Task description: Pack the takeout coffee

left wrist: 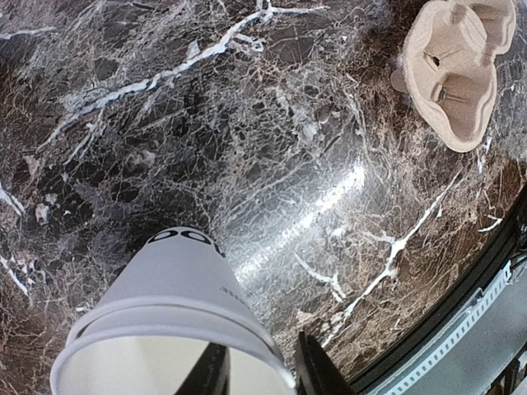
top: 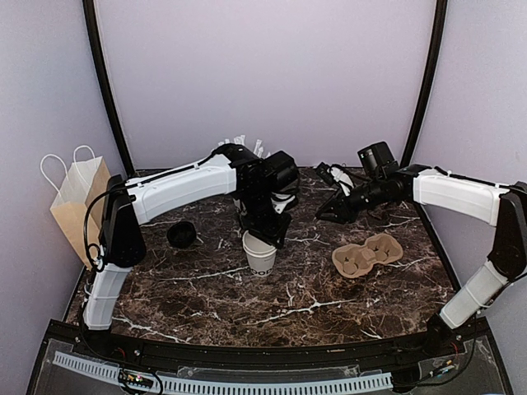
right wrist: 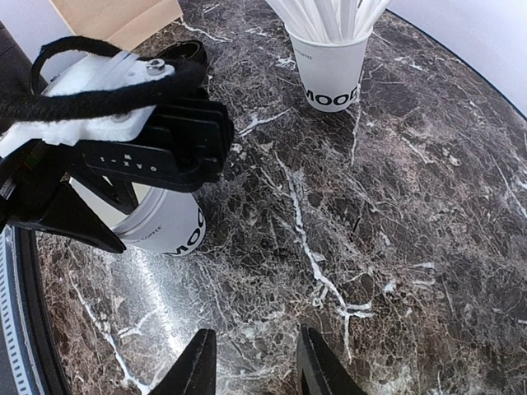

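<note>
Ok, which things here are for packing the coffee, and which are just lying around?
For the job: white cup, black lid; probably also the cup carrier and paper bag.
Lying about: cup of straws.

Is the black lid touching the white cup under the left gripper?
Apart. Top view shows the black lid lying left of the white cup, with bare table between them.

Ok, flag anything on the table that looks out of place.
The white cup stands open with no lid on it, while a black lid lies apart, to its left. Nothing looks spilled, tipped or damaged.
</note>
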{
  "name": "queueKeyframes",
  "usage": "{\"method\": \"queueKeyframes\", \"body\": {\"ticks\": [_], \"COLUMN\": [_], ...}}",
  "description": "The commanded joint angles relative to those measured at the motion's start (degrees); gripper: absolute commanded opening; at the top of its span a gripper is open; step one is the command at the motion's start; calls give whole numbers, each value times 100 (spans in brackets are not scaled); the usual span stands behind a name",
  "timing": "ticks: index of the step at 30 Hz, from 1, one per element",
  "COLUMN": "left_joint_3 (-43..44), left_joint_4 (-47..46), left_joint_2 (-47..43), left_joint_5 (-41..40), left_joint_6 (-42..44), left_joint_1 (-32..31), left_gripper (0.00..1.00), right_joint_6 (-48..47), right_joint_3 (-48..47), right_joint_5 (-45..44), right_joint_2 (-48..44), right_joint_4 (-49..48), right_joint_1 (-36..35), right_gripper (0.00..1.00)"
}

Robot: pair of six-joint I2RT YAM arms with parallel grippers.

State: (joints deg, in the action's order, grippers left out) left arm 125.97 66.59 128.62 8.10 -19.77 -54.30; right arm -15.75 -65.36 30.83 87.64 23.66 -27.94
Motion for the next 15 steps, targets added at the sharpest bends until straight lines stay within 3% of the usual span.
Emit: {"method": "queueKeyframes", "body": {"ticks": [1,9,15], "left_joint_3": [24,240,474], "left_joint_4": [206,334,489], "left_joint_2": [-79,-93,-132], "left_joint_5": [-7,-5,-124], "left_joint_6": [17,-28,-44], "left_joint_1": [-48,-54,-58], "left_gripper": [27,23,27], "right_joint_6": [-16,22,22], "right_joint_3": [74,102,108], "right_joint_5": [105,306,341], "right_joint_2": [-4,88,123], "right_joint_4": [-159,-149,-138], "right_joint_1": [28,31,25], "right_gripper": [35,35,35]}}
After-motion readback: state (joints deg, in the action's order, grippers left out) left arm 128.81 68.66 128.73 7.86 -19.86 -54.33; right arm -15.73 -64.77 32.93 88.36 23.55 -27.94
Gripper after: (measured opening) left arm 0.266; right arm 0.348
